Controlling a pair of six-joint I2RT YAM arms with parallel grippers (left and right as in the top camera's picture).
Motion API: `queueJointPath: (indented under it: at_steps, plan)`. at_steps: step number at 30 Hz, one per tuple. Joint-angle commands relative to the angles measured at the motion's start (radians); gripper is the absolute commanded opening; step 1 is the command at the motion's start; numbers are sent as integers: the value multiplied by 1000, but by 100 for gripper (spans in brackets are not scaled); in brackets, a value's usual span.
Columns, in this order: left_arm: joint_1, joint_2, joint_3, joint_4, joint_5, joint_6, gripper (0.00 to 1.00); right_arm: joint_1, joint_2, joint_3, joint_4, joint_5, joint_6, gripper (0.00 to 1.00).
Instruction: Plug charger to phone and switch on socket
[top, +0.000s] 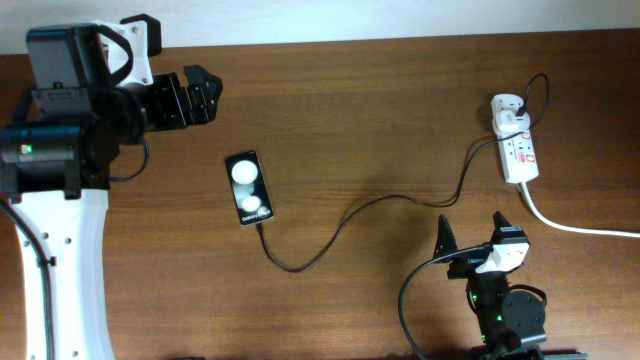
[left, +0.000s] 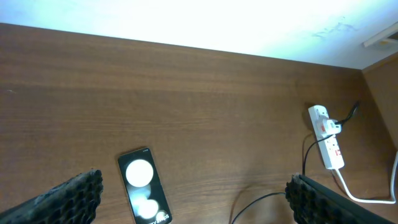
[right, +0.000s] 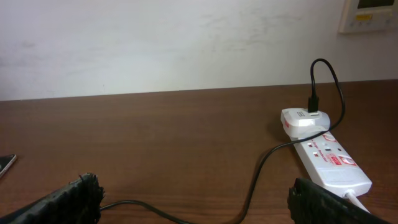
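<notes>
The black phone (top: 248, 187) lies flat on the table, its glossy face reflecting the lights; it also shows in the left wrist view (left: 144, 185). The thin black charger (top: 400, 198) runs from the phone's near short end across the table to a white adapter (top: 507, 108) on the socket (top: 520, 155). Whether its tip sits in the phone I cannot tell. My left gripper (top: 208, 97) is open, up and left of the phone, holding nothing. My right gripper (top: 472, 225) stands open near the front edge, just below the cable. In the right wrist view the socket (right: 328, 160) lies ahead on the right.
A thick white cord (top: 580, 228) leaves the socket toward the right edge. The left arm's black and white links fill the left side. A pale wall (right: 186, 43) rises behind the table's far edge.
</notes>
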Motion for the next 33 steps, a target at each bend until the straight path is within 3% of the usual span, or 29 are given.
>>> queueJointPath:
  at_steps: [1,24,29,33]
  plan:
    - [2,-6,13,2,3,9,99,-8,-11,-7,-5,9,-1,99]
    - [2,-6,12,-31,3,9,99,-8,-11,-7,-5,9,0,99]
    - [2,-89,2,-76,-61,9,99,-8,-11,-7,-5,9,0,99]
    - [2,-197,-138,-63,-130,9,99,-8,-11,-7,-5,9,-1,99]
